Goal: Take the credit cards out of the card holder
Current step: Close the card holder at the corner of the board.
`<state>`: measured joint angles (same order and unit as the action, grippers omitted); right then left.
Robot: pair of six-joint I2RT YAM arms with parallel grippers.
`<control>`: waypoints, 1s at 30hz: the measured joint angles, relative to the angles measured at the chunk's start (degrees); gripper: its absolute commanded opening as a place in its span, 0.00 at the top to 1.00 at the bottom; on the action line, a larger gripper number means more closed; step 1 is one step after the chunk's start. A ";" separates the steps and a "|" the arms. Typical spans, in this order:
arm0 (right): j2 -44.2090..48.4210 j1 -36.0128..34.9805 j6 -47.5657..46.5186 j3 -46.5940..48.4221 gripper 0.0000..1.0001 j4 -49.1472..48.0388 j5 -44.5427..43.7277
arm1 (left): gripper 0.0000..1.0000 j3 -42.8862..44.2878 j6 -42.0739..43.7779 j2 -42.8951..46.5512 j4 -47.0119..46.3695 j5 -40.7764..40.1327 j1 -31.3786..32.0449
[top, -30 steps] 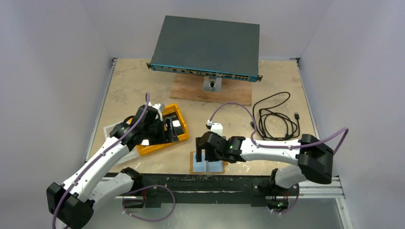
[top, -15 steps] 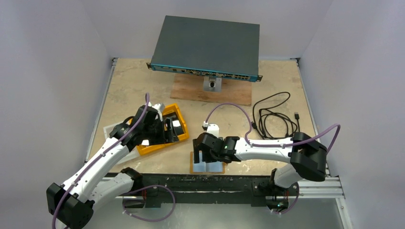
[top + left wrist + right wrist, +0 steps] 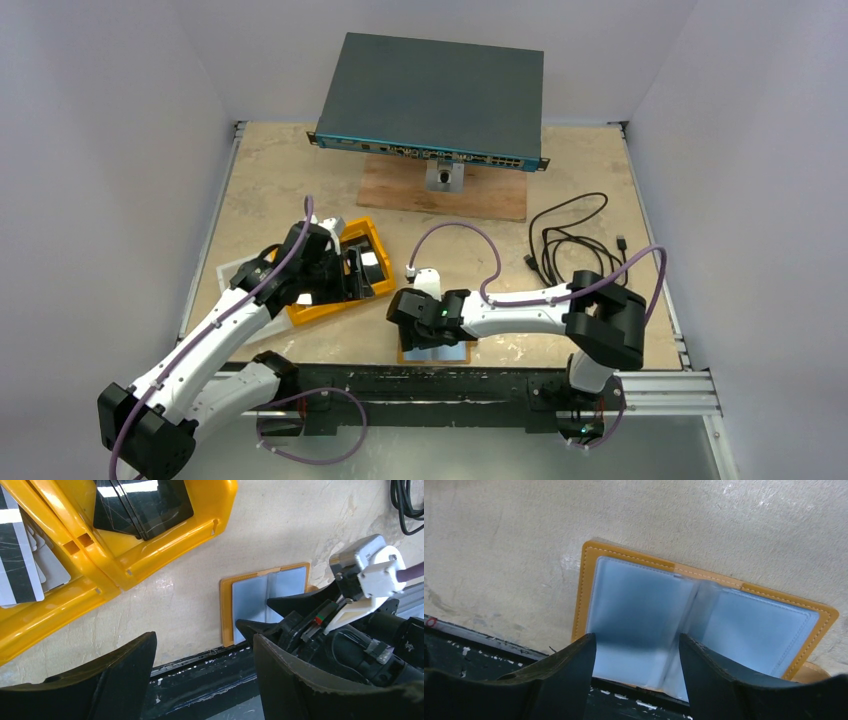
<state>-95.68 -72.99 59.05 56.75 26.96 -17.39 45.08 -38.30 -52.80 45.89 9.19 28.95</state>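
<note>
Right wrist view: card holder lies open at the near edge of the surface, mid-way, long axis along that edge. Your R hand hangs right over it, fingers apart, nothing clamped. The credit cards prob. sit in the yellow tray. R arm's nearer. Farther left, L hand is apart & empty by the yellow tray.

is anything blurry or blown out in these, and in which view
Right wrist view: the middle leaf of the card holder is smeared, while its stitched edge is sharp. Left wrist view: white glare strips sit on the glossy black piece in the yellow tray. Top view: even, soft light, with only faint shadows on the table.
</note>
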 measured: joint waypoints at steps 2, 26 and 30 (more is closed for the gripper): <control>-1.01 -0.02 0.00 0.26 0.40 0.39 0.00 | 0.29 0.00 0.00 -0.07 -0.02 0.02 0.00; 1.79 2.67 -0.22 -6.21 0.87 -6.51 3.72 | 0.58 -9.66 -7.17 -6.73 -10.34 5.22 7.32; 2.75 4.07 0.09 -8.96 0.90 -12.02 6.58 | 0.67 -10.71 -9.14 -11.47 -14.27 5.42 10.34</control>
<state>-92.92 -68.93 59.13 47.79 14.94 -10.81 34.37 -47.44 -64.27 31.62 14.61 39.29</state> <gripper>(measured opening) 0.118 0.391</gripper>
